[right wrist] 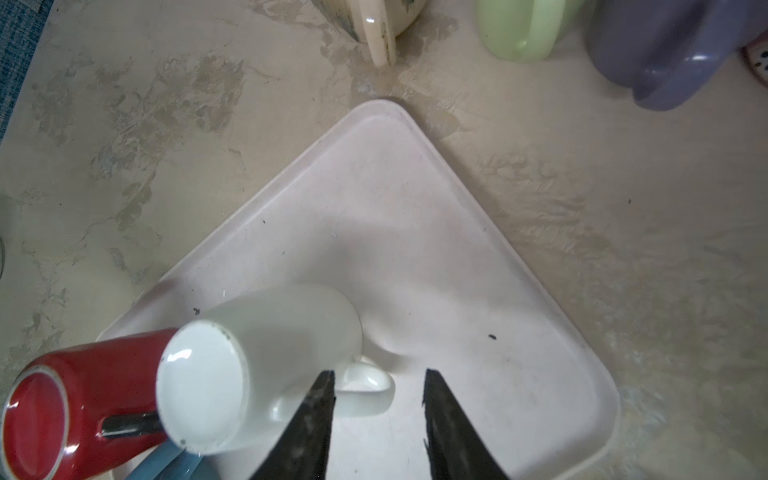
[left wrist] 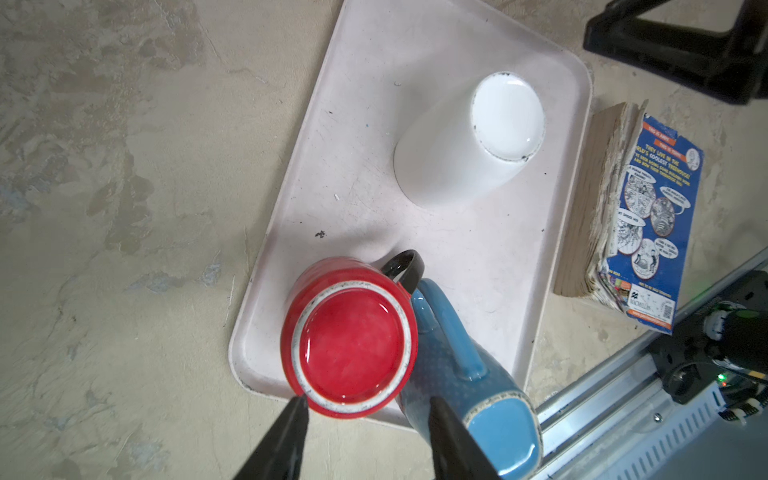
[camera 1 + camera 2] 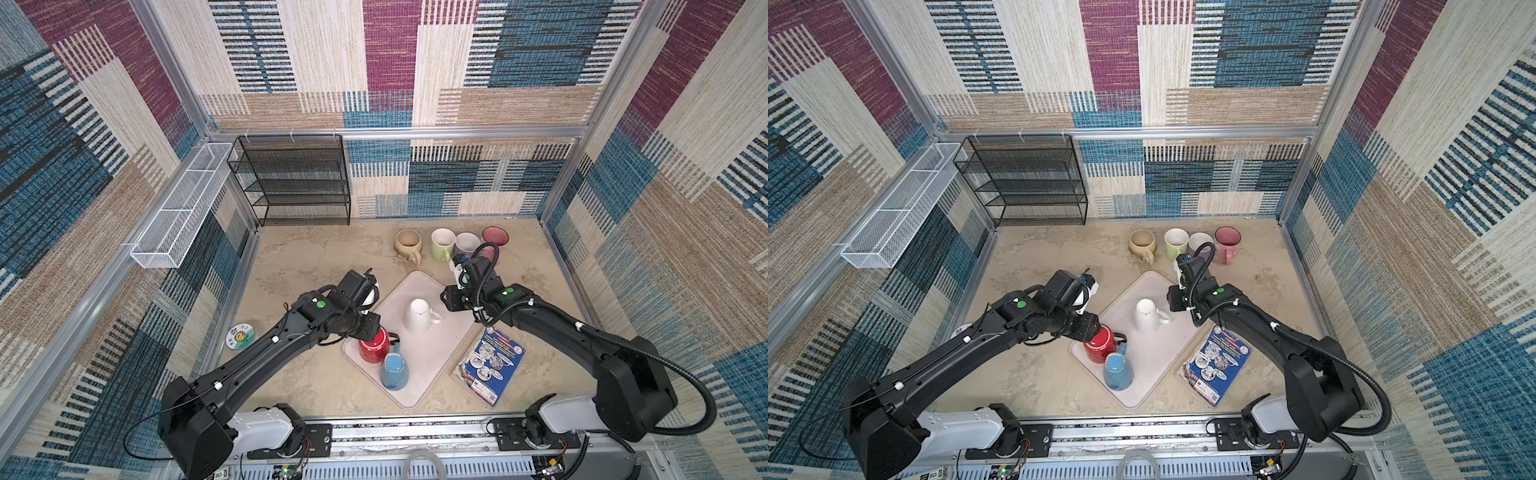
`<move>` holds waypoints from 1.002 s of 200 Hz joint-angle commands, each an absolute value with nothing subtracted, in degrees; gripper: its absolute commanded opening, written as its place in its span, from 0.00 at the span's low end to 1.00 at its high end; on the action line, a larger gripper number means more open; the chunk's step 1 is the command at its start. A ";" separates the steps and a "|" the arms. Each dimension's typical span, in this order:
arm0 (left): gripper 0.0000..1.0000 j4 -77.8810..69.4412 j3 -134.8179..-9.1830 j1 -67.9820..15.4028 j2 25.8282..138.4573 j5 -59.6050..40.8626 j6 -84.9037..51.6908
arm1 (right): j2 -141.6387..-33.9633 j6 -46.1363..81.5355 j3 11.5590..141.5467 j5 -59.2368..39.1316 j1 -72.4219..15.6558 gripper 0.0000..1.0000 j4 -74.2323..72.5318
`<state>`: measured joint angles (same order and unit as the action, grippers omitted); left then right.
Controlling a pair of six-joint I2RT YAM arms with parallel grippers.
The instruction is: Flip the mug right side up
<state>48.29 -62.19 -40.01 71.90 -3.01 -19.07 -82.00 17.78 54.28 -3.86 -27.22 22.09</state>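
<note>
Inverted white mug [image 3: 417,316] on tray [image 3: 436,353]

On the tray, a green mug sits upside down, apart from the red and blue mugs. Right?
No: it is a white mug, not green, as both top views show. It does sit upside down on the tray, apart from the red mug and blue mug.

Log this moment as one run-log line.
white mug upside down on tray | right gripper open at its handle | left gripper open over red mug
</note>
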 commanded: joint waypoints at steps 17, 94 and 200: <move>0.52 47.64 -61.19 -39.99 71.49 -3.08 -18.52 | -87.03 17.67 57.03 -3.15 -26.54 0.36 16.88; 0.52 46.94 -62.21 -40.05 73.06 -3.73 -18.19 | -88.08 17.97 53.20 -7.69 -26.80 0.35 15.74; 0.52 46.33 -62.53 -40.34 73.22 -3.60 -18.98 | -82.41 20.31 45.95 -7.77 -33.92 0.35 15.78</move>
<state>46.83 -62.28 -40.23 73.58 -3.40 -19.09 -83.61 18.50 46.57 -7.86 -32.34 16.97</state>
